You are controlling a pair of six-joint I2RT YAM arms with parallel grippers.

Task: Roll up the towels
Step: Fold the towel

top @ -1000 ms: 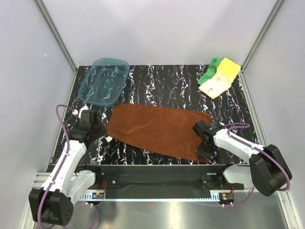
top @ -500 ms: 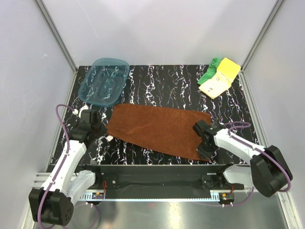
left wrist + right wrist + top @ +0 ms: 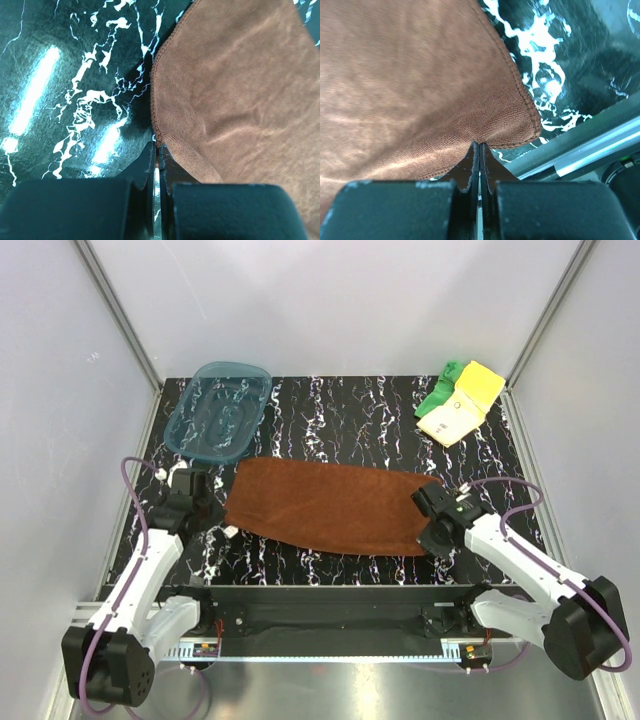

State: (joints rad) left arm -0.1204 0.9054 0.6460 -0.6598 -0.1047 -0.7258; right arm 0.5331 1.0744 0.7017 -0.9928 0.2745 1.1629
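Top external: green towel (image 3: 436, 393) pt. under yellow towel (image 3: 463, 407).

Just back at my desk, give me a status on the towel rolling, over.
Left pincer shut on rust-brown towel edge. Right pincer shut by its right corner. Towel's near edge lifted, unrolled. Teal tray apart from it.

Rust-brown towel (image 3: 325, 510), pale yellow towel (image 3: 455, 418), green towel (image 3: 437, 397), teal tray (image 3: 240, 368), black table (image 3: 340, 420) veined with white.

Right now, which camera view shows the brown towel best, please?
The top view: the whole brown towel is spread out, its near edge held up. The wrist views show only the edges pinched by the left gripper and right gripper.
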